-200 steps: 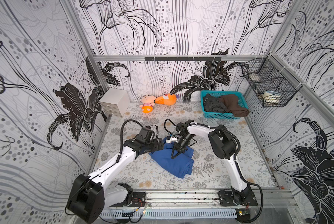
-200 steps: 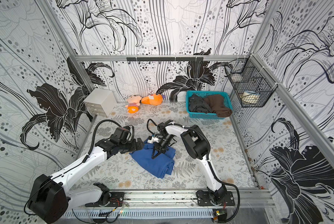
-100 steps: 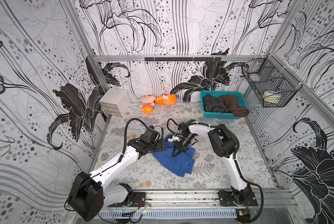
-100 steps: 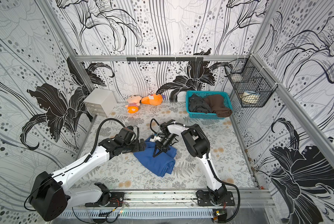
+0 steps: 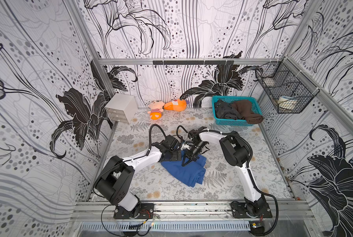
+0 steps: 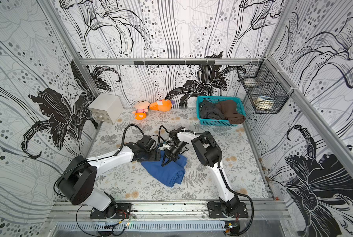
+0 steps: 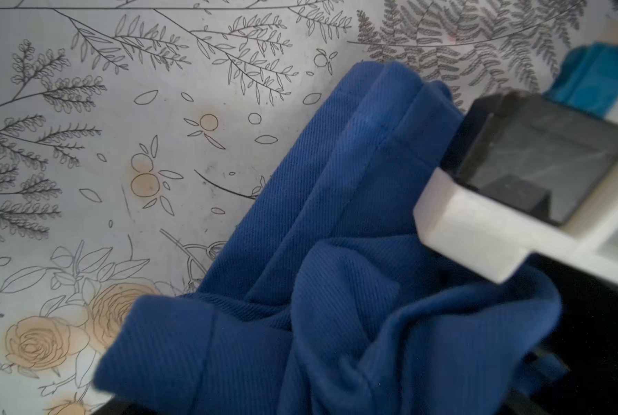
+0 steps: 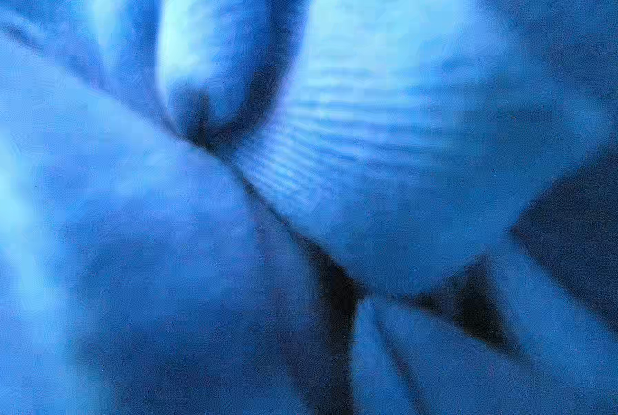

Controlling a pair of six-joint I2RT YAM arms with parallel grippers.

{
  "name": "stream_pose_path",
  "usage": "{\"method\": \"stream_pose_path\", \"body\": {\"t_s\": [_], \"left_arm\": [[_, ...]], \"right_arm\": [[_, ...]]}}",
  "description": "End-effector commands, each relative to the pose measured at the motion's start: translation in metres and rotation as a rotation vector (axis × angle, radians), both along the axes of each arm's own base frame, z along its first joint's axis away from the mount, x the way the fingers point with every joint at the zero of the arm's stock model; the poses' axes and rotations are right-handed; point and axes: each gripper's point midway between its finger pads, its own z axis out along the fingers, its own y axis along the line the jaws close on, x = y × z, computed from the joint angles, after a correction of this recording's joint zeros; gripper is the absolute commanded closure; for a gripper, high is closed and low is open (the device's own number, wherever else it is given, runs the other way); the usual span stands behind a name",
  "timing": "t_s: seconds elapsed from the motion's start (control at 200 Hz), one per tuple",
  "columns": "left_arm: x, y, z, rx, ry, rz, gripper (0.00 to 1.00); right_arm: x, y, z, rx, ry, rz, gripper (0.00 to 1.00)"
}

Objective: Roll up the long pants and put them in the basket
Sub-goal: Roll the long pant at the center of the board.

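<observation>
Folded into a thick band on the floral tabletop (image 5: 142,184), just below frame centre in both top views: the long pants (image 5: 187,174). Long axis slanting from upper left to lower right, rounded doubled end pointing lower right, looser end up left beneath both arms. No roll begun, by the look of it.

Right tool (image 5: 186,163) at the upper part of the band, angled in from the upper right. Fingers drawn nearly together to a narrow point, tips sunk in the blue cloth, so judged clamped on a fold. Only blurred blue folds in the right wrist view.

Left tool (image 5: 172,157) just left of it, over the upper-left end. Spread wide, gripping nothing visible. In the left wrist view, blue cloth filling the lower right of the frame, a stitched hem running toward the upper right.

Both tools about equally near, at the same upper-left end. Probably next: rolling from that end down the slant toward lower right. Calls for the tools set square across the band, not along it.
</observation>
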Motion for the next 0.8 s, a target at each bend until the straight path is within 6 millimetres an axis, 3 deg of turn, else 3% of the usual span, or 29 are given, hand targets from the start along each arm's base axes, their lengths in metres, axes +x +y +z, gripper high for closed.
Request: {"method": "stream_pose_path", "body": {"t_s": [0.0,0.235,0.25,0.33,0.375,0.39,0.406,0.586,0.796], "left_arm": [[-0.006,0.004,-0.029,0.046,0.071,-0.004,0.01],[-0.009,0.001,-0.051,0.018,0.126,0.001,0.01],[-0.009,0.001,-0.052,0.015,0.127,0.003,0.01],[-0.008,0.002,-0.053,0.004,0.131,0.011,0.01],[-0.008,0.003,-0.054,-0.003,0.134,0.015,0.01],[-0.007,0.003,-0.054,-0.006,0.134,0.016,0.01],[-0.007,0.003,-0.054,-0.009,0.136,0.016,0.01],[-0.003,0.001,-0.056,-0.047,0.146,0.022,0.01],[0.001,-0.003,-0.056,-0.089,0.156,0.024,0.01]], "right_arm": [[0.013,-0.021,-0.026,-0.103,-0.131,0.027,1.00],[0.046,-0.042,-0.005,-0.200,-0.463,-0.009,0.71],[0.047,-0.043,-0.002,-0.202,-0.487,-0.012,0.63],[0.058,-0.050,0.018,-0.218,-0.615,-0.049,0.46],[0.064,-0.056,0.030,-0.237,-0.687,-0.076,0.24],[0.065,-0.057,0.034,-0.241,-0.712,-0.083,0.06],[0.066,-0.057,0.039,-0.239,-0.738,-0.088,0.00],[0.040,-0.046,0.082,-0.250,-1.134,-0.027,0.01],[-0.010,-0.031,0.099,-0.229,-1.403,0.039,0.01]]}}
